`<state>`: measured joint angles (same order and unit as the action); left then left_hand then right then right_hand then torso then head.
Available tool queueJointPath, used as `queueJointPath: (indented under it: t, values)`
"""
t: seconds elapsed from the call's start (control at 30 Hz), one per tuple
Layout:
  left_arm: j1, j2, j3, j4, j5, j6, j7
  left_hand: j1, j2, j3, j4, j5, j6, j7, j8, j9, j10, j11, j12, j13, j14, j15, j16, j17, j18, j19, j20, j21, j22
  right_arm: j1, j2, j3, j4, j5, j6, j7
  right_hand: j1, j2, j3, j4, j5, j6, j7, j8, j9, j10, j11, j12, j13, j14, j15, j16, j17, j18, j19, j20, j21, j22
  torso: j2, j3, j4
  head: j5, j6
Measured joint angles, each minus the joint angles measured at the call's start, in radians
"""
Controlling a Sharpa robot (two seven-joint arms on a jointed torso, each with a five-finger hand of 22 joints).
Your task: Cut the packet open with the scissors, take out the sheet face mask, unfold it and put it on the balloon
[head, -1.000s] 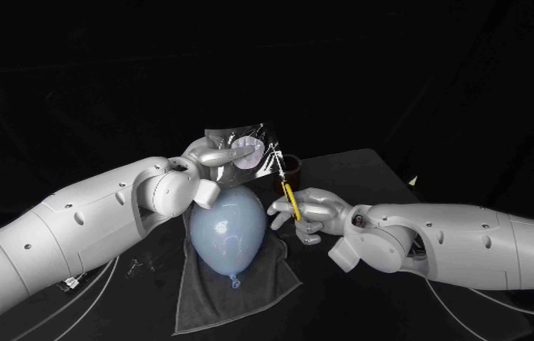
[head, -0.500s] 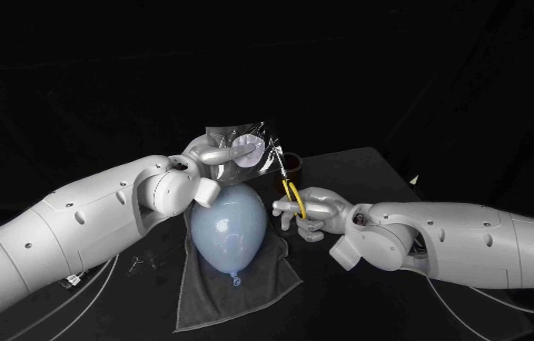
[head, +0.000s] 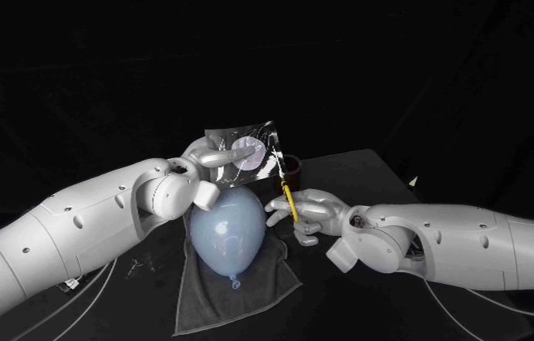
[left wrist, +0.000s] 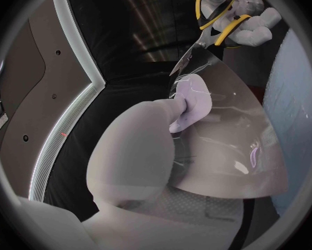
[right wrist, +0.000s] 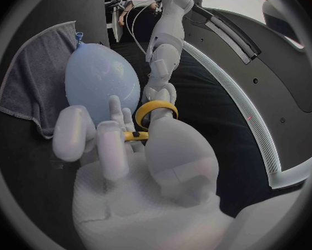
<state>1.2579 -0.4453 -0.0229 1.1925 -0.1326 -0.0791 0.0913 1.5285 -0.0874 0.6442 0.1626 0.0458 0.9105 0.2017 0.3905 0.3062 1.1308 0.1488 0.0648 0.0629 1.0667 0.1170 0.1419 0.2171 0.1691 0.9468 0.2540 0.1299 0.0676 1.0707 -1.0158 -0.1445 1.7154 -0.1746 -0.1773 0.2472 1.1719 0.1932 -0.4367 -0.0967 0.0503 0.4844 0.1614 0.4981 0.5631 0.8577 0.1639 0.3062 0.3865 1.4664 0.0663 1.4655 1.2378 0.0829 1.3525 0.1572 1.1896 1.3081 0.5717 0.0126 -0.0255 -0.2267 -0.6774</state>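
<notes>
Above the far end of the balloon (head: pixel 228 233) our left hand (head: pixel 221 156) pinches the packet (head: pixel 254 146) upright, and our right hand (head: pixel 306 214), fingers curled through the yellow loops, holds the scissors (head: pixel 289 193) with their tips at its right edge. We judge the cut is in hand: next, the blades must bite across the packet. Open room lies right and far, but the balloon sits just below on the grey cloth (head: pixel 223 302), so we keep the points high.

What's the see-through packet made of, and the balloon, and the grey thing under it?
The packet looks like thin clear plastic, glossy: light glints off it. The balloon is probably rubber, smooth pale blue, softly shiny. The grey cloth seems fabric, matte and wrinkled.
</notes>
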Motion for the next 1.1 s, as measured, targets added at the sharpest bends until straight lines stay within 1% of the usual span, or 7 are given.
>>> queueJointPath:
  t: [0.13, 0.23, 0.63, 0.83, 1.0, 1.03, 1.1]
  values:
    - [0.0, -0.001, 0.0, 0.002, -0.001, -0.001, 0.003, 0.0, 0.0, 0.0, 0.0, 0.0, 0.0, 0.0, 0.0, 0.0, 0.0, 0.0, 0.0, 0.0, 0.0, 0.0, 0.0, 0.0, 0.0, 0.0, 0.0, 0.0, 0.0, 0.0, 0.002, 0.0, 0.003, 0.0, -0.015, 0.0, -0.008, -0.008, 0.0, 0.0, 0.0, -0.023, -0.005, -0.003, -0.006, -0.019, 0.014, -0.011, -0.028, -0.001, 0.011, -0.003, -0.014, 0.0, -0.017, 0.017, -0.03, 0.0, 0.0, -0.0001, 0.0, -0.001, 0.002]
    - [0.0, -0.001, 0.0, 0.003, -0.002, -0.003, 0.005, 0.0, 0.0, 0.0, 0.0, 0.0, 0.0, 0.0, 0.0, 0.0, 0.0, 0.0, 0.0, 0.0, 0.0, 0.0, 0.0, 0.0, 0.0, 0.0, 0.0, 0.0, 0.0, 0.0, 0.002, 0.001, 0.007, 0.0, -0.025, 0.0, -0.008, -0.008, 0.0, 0.0, 0.0, -0.024, -0.004, -0.003, -0.006, -0.027, 0.012, -0.013, -0.038, -0.001, 0.011, -0.003, -0.018, 0.0, -0.02, 0.02, -0.038, 0.0, 0.0, -0.0002, 0.0, -0.003, 0.002]
    - [-0.002, -0.002, 0.0, 0.003, -0.009, -0.008, 0.015, -0.003, -0.003, 0.004, -0.004, 0.0, -0.002, -0.002, 0.0, 0.001, 0.0, 0.0, 0.0, 0.0, 0.0, 0.0, -0.004, 0.0, 0.0, 0.0, 0.0, 0.0, 0.0, 0.007, 0.001, 0.003, 0.017, 0.006, -0.043, 0.0, -0.008, -0.007, 0.0, 0.0, 0.0, -0.026, -0.005, -0.003, -0.006, -0.031, 0.015, -0.017, -0.047, 0.002, 0.014, -0.003, -0.019, 0.0, -0.02, 0.02, -0.038, -0.001, -0.001, -0.0002, 0.0006, -0.007, 0.007]
    - [-0.002, -0.003, 0.0, 0.008, -0.015, -0.009, 0.017, -0.003, -0.003, 0.004, -0.004, 0.0, -0.002, -0.002, -0.002, 0.002, 0.0, 0.0, 0.0, 0.0, 0.0, 0.0, -0.004, 0.0, -0.001, 0.0, 0.0, 0.0, 0.0, 0.013, 0.004, 0.005, 0.017, 0.014, -0.049, 0.002, -0.013, -0.002, 0.0, 0.0, 0.0, 0.01, -0.003, 0.037, -0.006, 0.016, 0.003, 0.013, -0.065, 0.002, 0.014, -0.003, -0.002, 0.0, -0.011, 0.021, -0.012, -0.001, 0.0, 0.0003, 0.0008, -0.009, 0.01]
    - [-0.002, -0.003, 0.0, 0.009, -0.017, -0.01, 0.019, -0.003, -0.003, 0.004, -0.004, 0.0, -0.002, -0.002, -0.003, 0.002, 0.0, 0.0, 0.0, 0.0, 0.0, 0.0, -0.004, 0.0, -0.001, 0.0, 0.0, 0.0, 0.0, 0.015, 0.007, 0.005, 0.014, 0.022, -0.062, 0.004, 0.014, 0.025, 0.0, -0.028, 0.0, 0.125, 0.009, 0.101, -0.003, 0.149, -0.032, 0.088, -0.061, 0.0, -0.025, 0.016, 0.038, -0.001, 0.035, -0.009, 0.065, 0.0, 0.0, 0.0004, 0.0006, -0.008, 0.01]
    - [-0.002, -0.004, 0.0, 0.009, -0.017, -0.01, 0.019, -0.003, -0.003, 0.004, -0.004, 0.0, -0.002, -0.002, -0.003, 0.002, 0.0, 0.0, 0.0, 0.0, 0.0, 0.0, -0.004, 0.0, -0.001, 0.0, 0.0, 0.0, 0.0, 0.015, 0.008, 0.005, 0.013, 0.024, -0.064, 0.005, 0.02, 0.03, 0.002, -0.031, 0.0, 0.148, 0.012, 0.111, -0.003, 0.164, -0.032, 0.101, -0.055, 0.0, -0.035, 0.016, 0.044, -0.001, 0.043, -0.018, 0.079, 0.0, 0.0, 0.0003, 0.0004, -0.008, 0.01]
    - [-0.002, -0.004, 0.0, 0.009, -0.017, -0.01, 0.02, -0.003, -0.003, 0.004, -0.004, 0.0, -0.003, -0.003, -0.002, 0.002, 0.0, 0.0, 0.0, 0.0, 0.0, 0.0, -0.004, 0.0, -0.001, 0.0, 0.0, 0.0, 0.0, 0.015, 0.009, 0.005, 0.011, 0.026, -0.069, 0.005, 0.027, 0.037, 0.001, -0.035, 0.0, 0.187, 0.001, 0.129, -0.003, 0.191, -0.033, 0.123, -0.047, 0.0, -0.05, 0.016, 0.049, -0.001, 0.056, -0.031, 0.097, 0.0, 0.0, 0.0003, 0.0001, -0.008, 0.009]
